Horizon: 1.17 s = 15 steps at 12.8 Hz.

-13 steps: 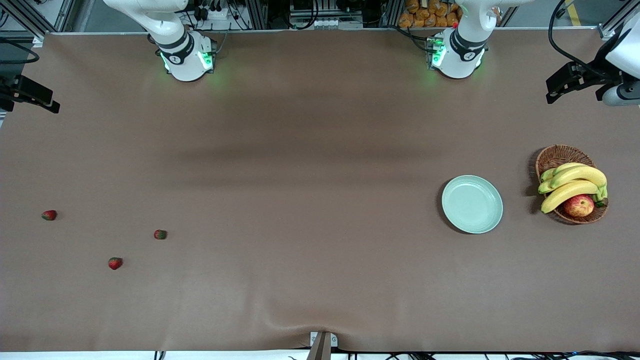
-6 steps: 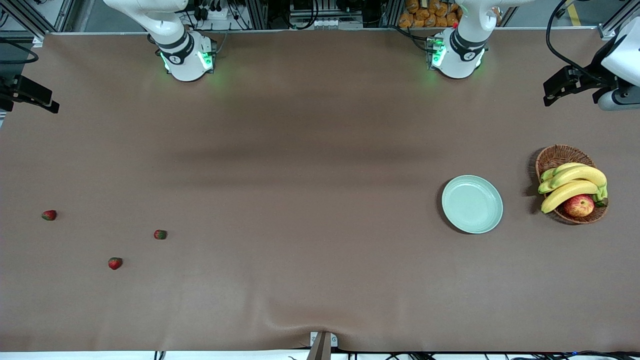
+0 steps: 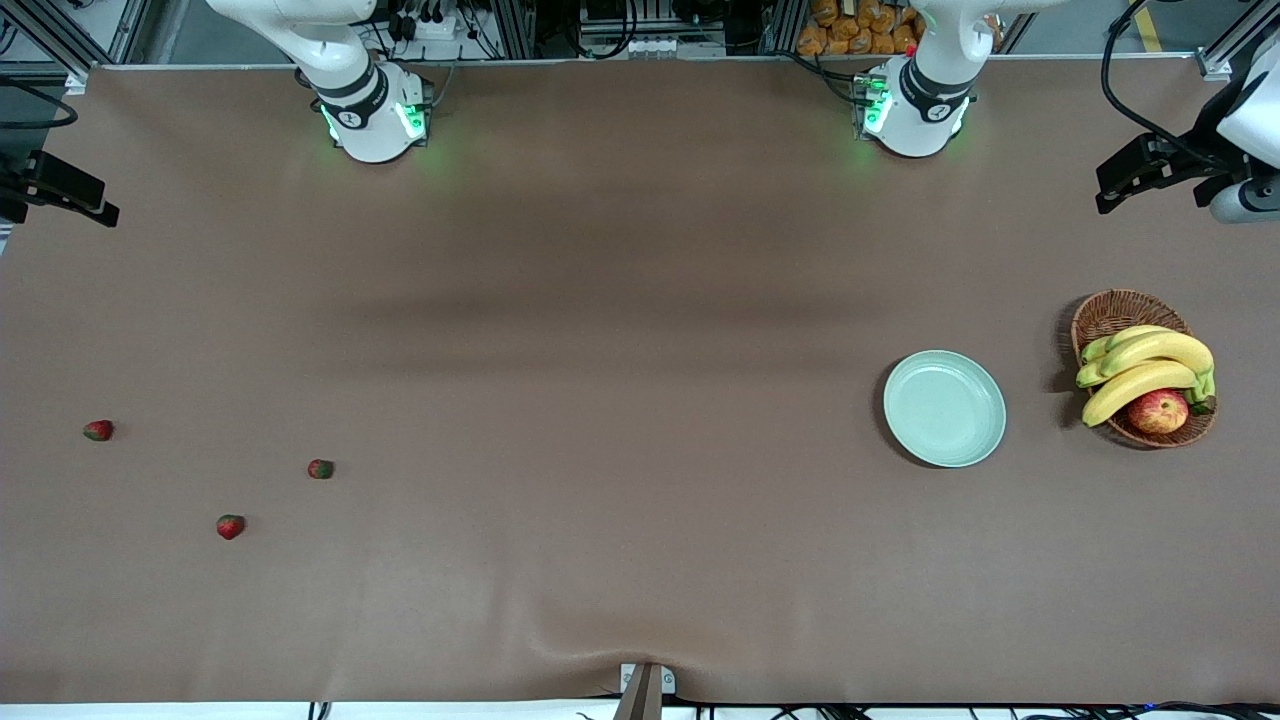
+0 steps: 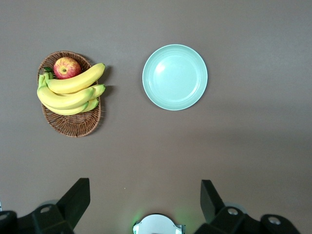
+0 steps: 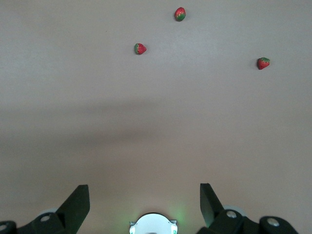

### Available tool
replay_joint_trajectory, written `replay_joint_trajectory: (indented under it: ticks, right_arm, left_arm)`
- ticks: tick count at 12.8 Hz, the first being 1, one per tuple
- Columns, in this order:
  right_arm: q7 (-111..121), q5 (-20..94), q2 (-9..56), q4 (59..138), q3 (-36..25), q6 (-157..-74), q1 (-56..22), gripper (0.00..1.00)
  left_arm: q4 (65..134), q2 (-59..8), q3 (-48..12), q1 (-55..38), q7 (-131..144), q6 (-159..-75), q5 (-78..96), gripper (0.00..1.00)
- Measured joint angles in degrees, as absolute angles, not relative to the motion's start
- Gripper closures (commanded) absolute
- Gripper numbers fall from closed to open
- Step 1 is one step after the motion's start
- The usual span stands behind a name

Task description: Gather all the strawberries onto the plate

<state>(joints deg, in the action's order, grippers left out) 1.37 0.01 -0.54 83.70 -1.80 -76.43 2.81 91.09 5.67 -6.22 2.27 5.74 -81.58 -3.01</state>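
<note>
So, the plate point(image 3: 944, 408) sits bare toward the left arm's end of the table point(image 3: 620, 330), just beside a wicker basket point(image 3: 1110, 312) of bananas point(image 3: 1150, 365) and an apple point(image 3: 1157, 411). All three strawberries point(image 3: 230, 526) lie well apart from the plate, toward the right arm's end. High over the table, the left gripper point(image 4: 145, 207) hangs spread wide and holds nothing. The right gripper point(image 5: 145, 207), probably at a similar height, also gapes wide, nothing in it.
</note>
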Motion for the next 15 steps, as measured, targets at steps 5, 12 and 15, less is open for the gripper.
replay_joint_trajectory:
  ticks: [5, 12, 15]
  right_arm:
    - [1.4, 0.02, 4.98, 84.84, -1.64, -79.94, 2.81, 0.0]
    - [3.66, 0.01, 16.36, 90.88, -1.44, -97.42, 2.79, 0.0]
    - [8.12, 0.01, 20.52, 92.56, -1.45, -103.97, 2.79, 0.0]
  left_arm:
    - [91.0, 5.67, -6.2, 2.45, 5.74, -81.58, -3.01, 0.0]
    - [90.84, 5.56, -6.28, 2.42, 5.74, -81.58, -3.01, 0.0]
    - [90.79, 5.55, -6.38, 2.38, 5.74, -81.58, -3.01, 0.0]
